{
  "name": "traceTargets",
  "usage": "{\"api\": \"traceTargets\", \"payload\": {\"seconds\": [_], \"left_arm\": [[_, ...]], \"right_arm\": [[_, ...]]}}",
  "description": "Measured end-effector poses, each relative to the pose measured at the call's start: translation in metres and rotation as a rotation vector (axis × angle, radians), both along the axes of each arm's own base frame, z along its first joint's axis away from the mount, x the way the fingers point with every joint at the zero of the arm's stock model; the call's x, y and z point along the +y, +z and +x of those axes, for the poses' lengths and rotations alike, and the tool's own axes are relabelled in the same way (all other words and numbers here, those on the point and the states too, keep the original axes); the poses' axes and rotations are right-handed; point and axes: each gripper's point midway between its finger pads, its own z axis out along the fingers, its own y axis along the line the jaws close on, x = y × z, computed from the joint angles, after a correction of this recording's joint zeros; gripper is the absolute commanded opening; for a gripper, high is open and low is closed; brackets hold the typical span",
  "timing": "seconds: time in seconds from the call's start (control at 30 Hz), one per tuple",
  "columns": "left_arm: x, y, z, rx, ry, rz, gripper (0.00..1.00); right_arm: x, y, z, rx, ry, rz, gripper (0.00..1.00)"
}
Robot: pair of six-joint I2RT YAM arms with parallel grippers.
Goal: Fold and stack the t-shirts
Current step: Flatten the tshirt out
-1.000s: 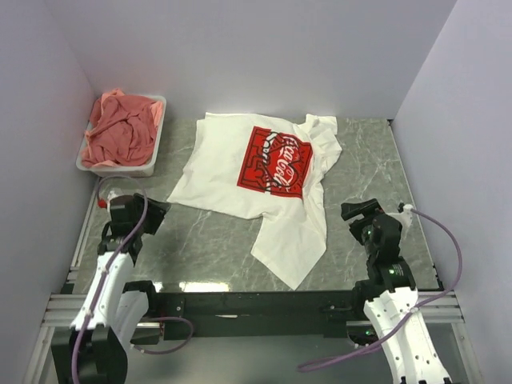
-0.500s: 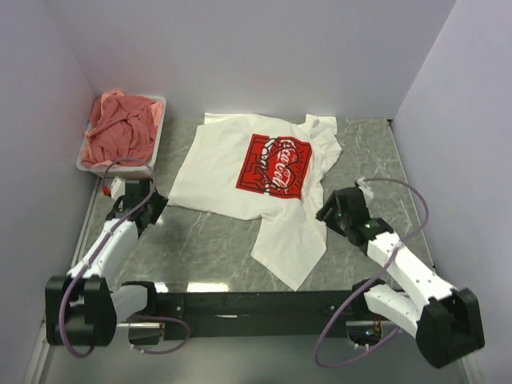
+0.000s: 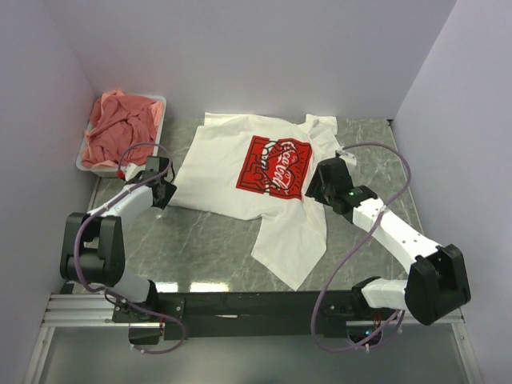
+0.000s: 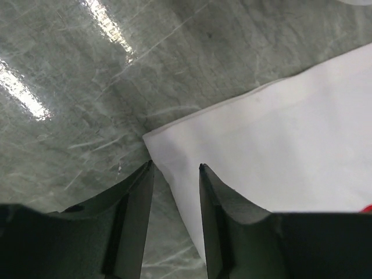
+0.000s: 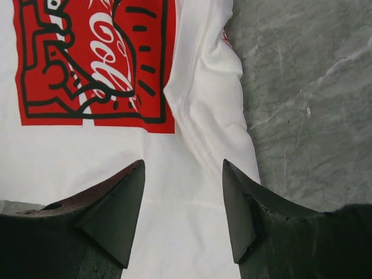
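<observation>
The white t-shirt (image 3: 224,172) with the red chest print (image 3: 274,166) lies spread and partly rumpled on the marble table. My left gripper (image 3: 164,192) is open at the shirt's left corner; in the left wrist view that corner (image 4: 160,142) lies just ahead of the gripper (image 4: 176,167), with cloth between the jaws. My right gripper (image 3: 314,189) is open over the shirt's right side; in the right wrist view the gripper (image 5: 183,164) is above white cloth (image 5: 174,197) below the print (image 5: 87,64), beside a folded sleeve (image 5: 215,116). Salmon-pink t-shirts (image 3: 120,132) are piled at the far left.
The pink shirts fill a white plastic tub (image 3: 150,164) at the back left corner, close behind my left gripper. Walls close in the table on three sides. Bare marble (image 3: 208,244) shows in front of the shirt and at the right (image 3: 376,160).
Both arms have reached forward from near the table's front edge. The left gripper has come to the shirt's left corner and the right gripper has moved over the shirt's right side.
</observation>
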Motion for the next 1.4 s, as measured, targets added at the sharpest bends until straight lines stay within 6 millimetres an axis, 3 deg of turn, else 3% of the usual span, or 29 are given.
{"api": "traceTargets", "payload": {"seconds": [0.33,0.4,0.6,0.63,0.87,1.03,1.2,1.4], "left_arm": [[0.004,-0.038,-0.001,0.120,0.033,0.026,0.37],[0.003,-0.037,0.002,0.111,0.039,0.019,0.33],[0.003,-0.040,0.006,0.118,0.046,0.024,0.09],[0.003,-0.040,0.007,0.117,0.045,0.024,0.01],[0.003,-0.039,0.011,0.115,0.042,0.029,0.01],[0.004,-0.038,0.011,0.119,0.033,0.035,0.01],[0.004,-0.037,0.011,0.122,0.024,0.039,0.01],[0.004,-0.037,0.010,0.127,0.021,0.041,0.01]], "right_arm": [[0.001,-0.031,0.008,0.099,0.041,-0.092,0.61],[0.001,-0.038,0.009,0.122,0.050,-0.111,0.61],[0.010,-0.053,0.019,0.167,0.090,-0.174,0.59],[0.011,-0.055,0.020,0.174,0.093,-0.181,0.59],[0.019,-0.069,0.042,0.215,0.104,-0.239,0.44],[0.018,-0.082,0.043,0.251,0.104,-0.268,0.39],[0.018,-0.098,0.040,0.294,0.110,-0.287,0.39],[0.019,-0.101,0.040,0.300,0.113,-0.290,0.40]]}}
